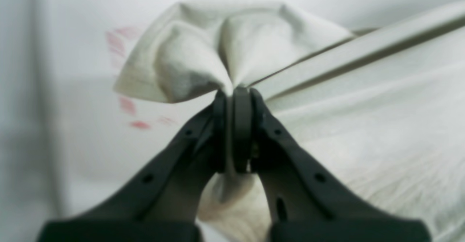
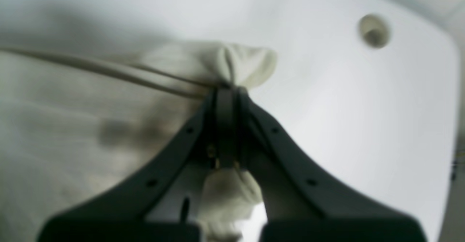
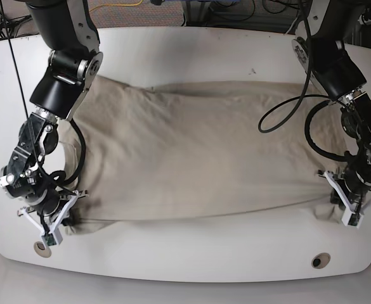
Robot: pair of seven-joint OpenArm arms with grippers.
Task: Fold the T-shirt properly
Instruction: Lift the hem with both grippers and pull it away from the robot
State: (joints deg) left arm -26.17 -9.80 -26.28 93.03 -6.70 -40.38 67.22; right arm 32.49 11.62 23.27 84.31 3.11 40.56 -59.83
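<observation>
The beige T-shirt point(image 3: 198, 158) is held up by its near edge, spread wide over the white table point(image 3: 204, 253), stretched between the two arms. In the base view my left gripper point(image 3: 333, 201) is at the cloth's near right corner and my right gripper point(image 3: 68, 218) at its near left corner. The left wrist view shows the left gripper point(image 1: 236, 91) shut on a bunched fold of the T-shirt point(image 1: 254, 42), with a taut edge running off to the right. In the right wrist view the right gripper point(image 2: 227, 88) is shut on a small tuft of the T-shirt point(image 2: 72, 107), whose edge pulls away to the left.
A round hole point(image 3: 319, 260) sits in the table near the front right corner, and another hole point(image 3: 42, 249) at the front left, also seen from the right wrist point(image 2: 374, 30). Faint red marks point(image 1: 127, 105) lie on the table beside the left gripper. Cables point(image 3: 286, 114) loop off the right-hand arm.
</observation>
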